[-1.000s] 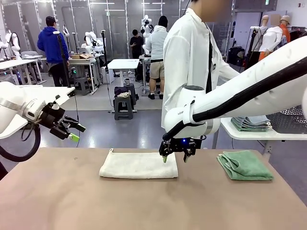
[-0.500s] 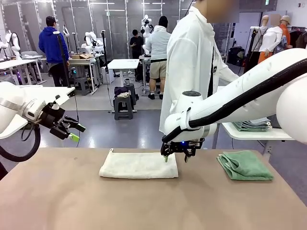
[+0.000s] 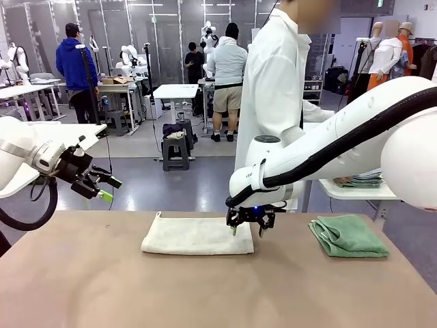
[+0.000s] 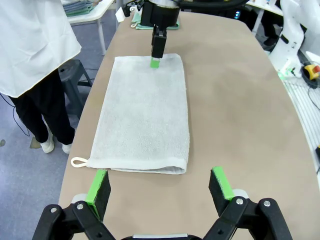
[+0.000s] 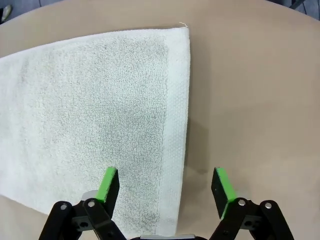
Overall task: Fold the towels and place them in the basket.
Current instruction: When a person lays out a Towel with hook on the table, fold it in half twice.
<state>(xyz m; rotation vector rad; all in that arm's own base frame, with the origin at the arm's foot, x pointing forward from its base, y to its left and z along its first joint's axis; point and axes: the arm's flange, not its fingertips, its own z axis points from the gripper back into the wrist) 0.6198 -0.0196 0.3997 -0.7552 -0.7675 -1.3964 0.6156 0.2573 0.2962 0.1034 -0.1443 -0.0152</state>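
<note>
A cream towel (image 3: 196,236) lies folded flat in the middle of the table. My right gripper (image 3: 247,228) hangs low over its right end, jaws open and straddling the towel's short hem (image 5: 175,125); one pad is over the cloth, the other over bare table. The left wrist view shows the same towel (image 4: 145,115) lengthwise with the right gripper (image 4: 156,59) at its far end. My left gripper (image 3: 106,189) is raised off the table's left side, open and holding nothing (image 4: 161,186). A sea-green towel (image 3: 348,236) lies bunched at the table's right. The basket is out of view.
A person in a long white coat (image 3: 276,89) stands at the far edge of the table, behind my right arm. A side table (image 3: 355,188) at the right carries a stack of folded cloths (image 3: 358,180). Bare tabletop spreads in front of the towels.
My right gripper has sunk lower onto the cream towel's right end. The person behind has shifted slightly right. My left arm has stayed still.
</note>
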